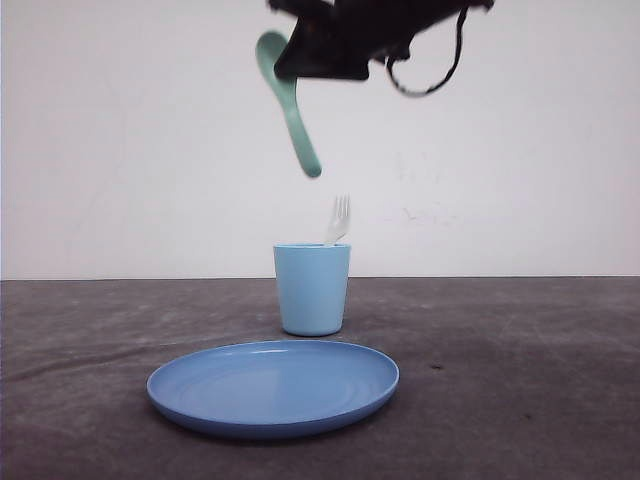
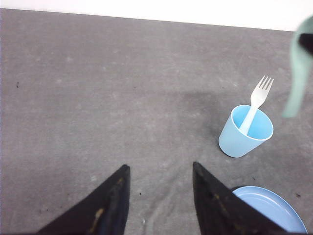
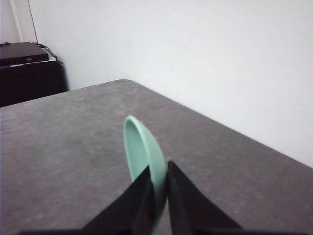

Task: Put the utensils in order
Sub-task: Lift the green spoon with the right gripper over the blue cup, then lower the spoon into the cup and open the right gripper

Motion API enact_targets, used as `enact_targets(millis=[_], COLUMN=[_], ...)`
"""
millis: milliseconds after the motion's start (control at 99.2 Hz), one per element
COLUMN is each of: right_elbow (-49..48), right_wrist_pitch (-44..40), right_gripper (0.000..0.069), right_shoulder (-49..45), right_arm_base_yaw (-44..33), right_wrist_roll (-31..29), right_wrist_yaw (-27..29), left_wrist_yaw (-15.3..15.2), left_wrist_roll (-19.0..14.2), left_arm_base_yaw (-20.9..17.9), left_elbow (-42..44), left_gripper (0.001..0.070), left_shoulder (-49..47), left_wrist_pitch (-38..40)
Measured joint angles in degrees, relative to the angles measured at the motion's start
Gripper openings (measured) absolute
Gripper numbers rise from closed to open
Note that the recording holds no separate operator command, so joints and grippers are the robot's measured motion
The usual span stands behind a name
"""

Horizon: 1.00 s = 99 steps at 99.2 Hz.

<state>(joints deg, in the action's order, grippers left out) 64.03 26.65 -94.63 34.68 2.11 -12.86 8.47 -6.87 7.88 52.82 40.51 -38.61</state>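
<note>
Spoon (image 1: 287,100): mint-green, grasped by the right pincer (image 3: 157,188) high above the surface, bowl up and handle hanging down and slightly tilted.
Right pincer: clenched on the spoon near the neck below the bowl, fingers pinching it from both sides; judged a carrying hold that leaves the handle free to go in first.
Spoon's place: in the air above the cup (image 1: 312,288) and a little to the left of it in the front view, well clear of the rim.
Left pincer (image 2: 159,188): released, fingers spread, grasping nothing, over bare surface (image 2: 98,98) near the cup and plate; it seems parked out of the way.
Fork (image 1: 338,220): white, already standing in the cup, tines up, leaning on the rim.
Cup: light blue, upright, around mid-surface; apparently the holder for both utensils.
Plate (image 1: 273,390): blue, round, just in front of the cup, toward the near edge, nothing on it.
Writing: no brand, label or lettering readable anywhere.
</note>
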Motion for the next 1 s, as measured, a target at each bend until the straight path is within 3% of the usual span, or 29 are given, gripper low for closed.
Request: enact_targets(millis=[171, 353, 998], right_elbow=[0.00, 0.00, 0.00], right_wrist_pitch=[4.90, 6.14, -1.05], right_gripper=[0.0029, 0.0029, 0.0053], right_shoulder=[-5.99, -11.15, -14.19], right_arm_base_yaw=[-0.13, -0.11, -0.11], right_wrist_roll=[1.05, 1.11, 1.11], right_wrist_yaw=[3.69, 3.93, 3.96], left_wrist_yaw=[0.00, 0.02, 0.04], left_wrist_roll=[0.00, 0.00, 0.00], left_arm_base_yaw=[0.00, 0.00, 0.00], left_elbow=[0.02, 0.00, 0.02], left_gripper=[0.0233, 0.0233, 0.0233], left_shoulder=[0.00, 0.00, 0.00], left_wrist_pitch=[-0.24, -1.95, -2.95])
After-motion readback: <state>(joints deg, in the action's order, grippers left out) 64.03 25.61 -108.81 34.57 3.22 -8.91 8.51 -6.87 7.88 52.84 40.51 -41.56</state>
